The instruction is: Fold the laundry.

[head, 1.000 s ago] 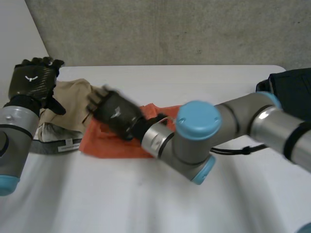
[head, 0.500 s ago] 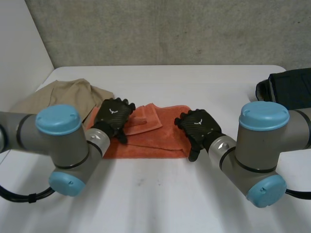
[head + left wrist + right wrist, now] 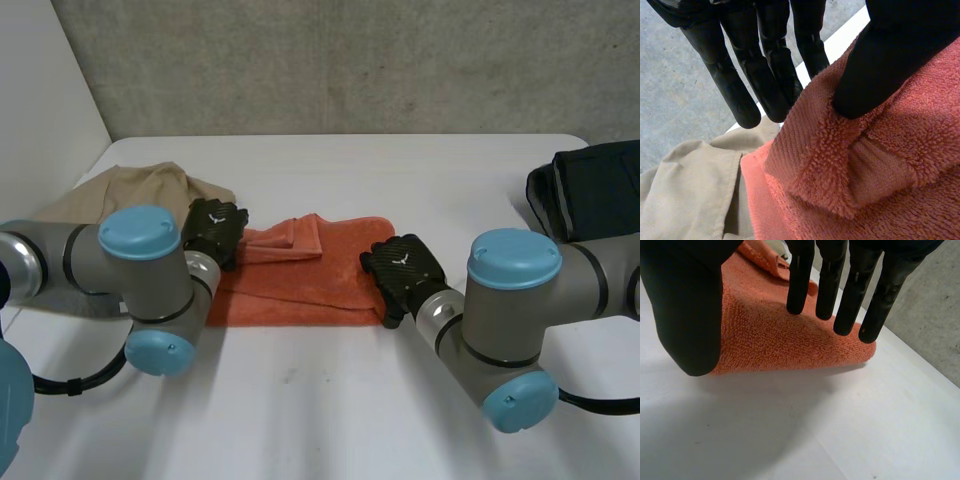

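Note:
An orange towel [image 3: 300, 275] lies folded on the white table [image 3: 330, 400], with a small flap turned over at its back. My left hand [image 3: 214, 230] is at the towel's left edge. In the left wrist view the thumb [image 3: 890, 60] presses a raised fold of the orange towel [image 3: 840, 170] against the straight fingers [image 3: 765, 70], pinching it. My right hand [image 3: 402, 272] is at the towel's right end. Its straight fingers [image 3: 827, 280] hover just over the orange towel [image 3: 770, 335], and the thumb [image 3: 690, 315] stands apart beside the folded edge.
A beige garment [image 3: 140, 192] lies crumpled at the back left, right beside the towel; the beige garment [image 3: 685, 195] lies below my left fingers. A dark garment [image 3: 595, 190] sits at the table's right edge. A grey wall stands behind the table.
The right arm has drawn back from the left side to the towel's right end. The left hand came down from the far left to the towel's left edge and closed on it.

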